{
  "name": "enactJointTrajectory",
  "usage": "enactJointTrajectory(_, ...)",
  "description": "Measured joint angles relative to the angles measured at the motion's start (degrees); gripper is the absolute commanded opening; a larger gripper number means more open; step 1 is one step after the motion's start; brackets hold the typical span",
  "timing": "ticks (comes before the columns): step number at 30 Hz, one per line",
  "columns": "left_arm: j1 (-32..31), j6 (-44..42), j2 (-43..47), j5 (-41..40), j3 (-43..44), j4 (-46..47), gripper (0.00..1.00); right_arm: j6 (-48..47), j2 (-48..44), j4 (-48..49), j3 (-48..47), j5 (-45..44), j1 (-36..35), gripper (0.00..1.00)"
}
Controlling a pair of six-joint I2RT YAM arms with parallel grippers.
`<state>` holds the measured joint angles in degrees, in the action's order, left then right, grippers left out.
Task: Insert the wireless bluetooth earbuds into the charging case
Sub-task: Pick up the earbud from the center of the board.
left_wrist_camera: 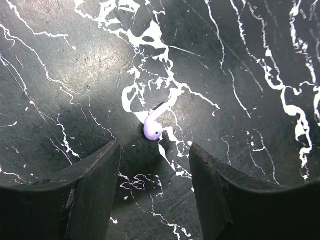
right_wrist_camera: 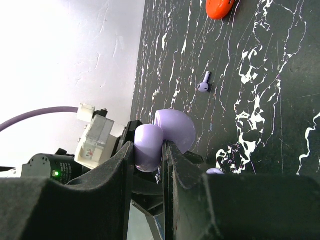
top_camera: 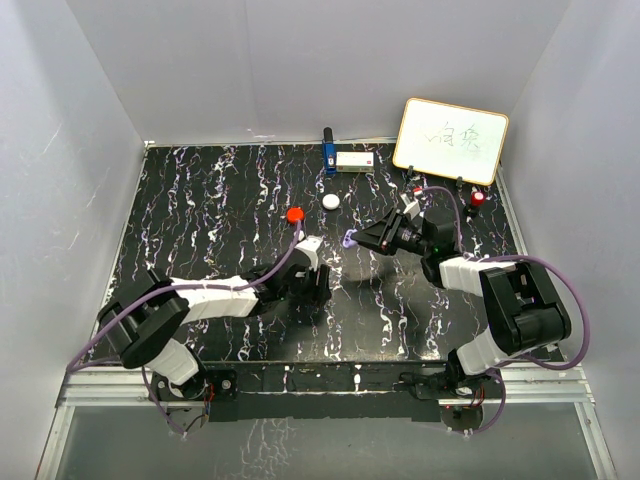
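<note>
One earbud (left_wrist_camera: 152, 127) in play: lilac, lying flat on the worktop (left_wrist_camera: 260, 60). The left hand (left_wrist_camera: 153, 149) is open, jaws apart, touching nothing.

Step in hand, as I read it: pick that earbud.
- Drop straight down and centre the bulb between the fingers.
- Close across the bulb, not the stem. The stem is thin and will likely pivot or squirt out.
- Close slowly, since smooth plastic probably slides on this glossy worktop.
- Lift clear before swinging toward the case.

The right hand (right_wrist_camera: 149, 150) is clamped on the charging case (right_wrist_camera: 175, 127), lilac, lid swung open, apparently off the worktop. It should hold steady with the cavity presented to the incoming earbud. I cannot tell which way the cavity faces.

Positions:
- Left wrist view: the earbud sits at 12 o'clock of the left hand, just ahead of the fingertips, roughly on centreline, touching neither. The bulb is nearest the hand and the stem points to 1 o'clock.
- Top view: the charging case sits at 2 o'clock from the left hand, near but apart.
- Right wrist view: an earbud lies on the worktop at 1 o'clock of the case, well apart. It is not the same one. A red pod (right_wrist_camera: 220, 7) lies farther out the same way.
</note>
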<state>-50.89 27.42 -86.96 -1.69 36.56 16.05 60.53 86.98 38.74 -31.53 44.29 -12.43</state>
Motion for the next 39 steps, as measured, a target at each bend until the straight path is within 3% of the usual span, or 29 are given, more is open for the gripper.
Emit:
enactJointTrajectory(16,-3.4,-0.4,-3.8,-6.6,2.1,0.2,0.46,-0.4,-0.9,-0.2,0.0,0.8,1.4,0.0)
enactJointTrajectory(39,-5.4,0.1,-4.5,-7.3,2.8,0.3,0.43,-0.5,-1.1,-0.3,0.5,1.4,2.6,0.0)
